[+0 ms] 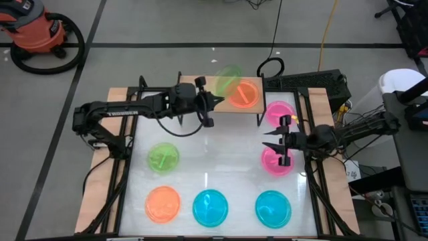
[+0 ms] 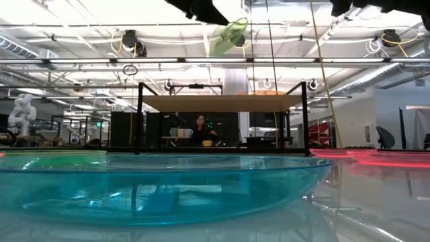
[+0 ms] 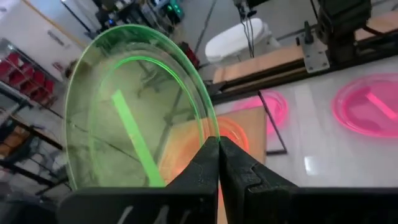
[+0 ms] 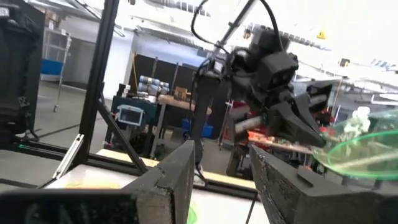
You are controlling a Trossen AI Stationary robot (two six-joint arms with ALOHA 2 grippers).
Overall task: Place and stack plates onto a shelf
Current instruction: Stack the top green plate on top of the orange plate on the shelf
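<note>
- The left gripper (image 1: 215,102) hovers over the shelf (image 1: 212,86) at the surface's far edge, jaws pinched shut on the rim of a tilted green plate (image 1: 228,79).
- An orange plate (image 1: 244,92) lies on the shelf's right half.
- The right gripper (image 1: 275,138) hangs near the right edge, jaws parted and apparently empty, beside a pink plate (image 1: 275,161).
</note>
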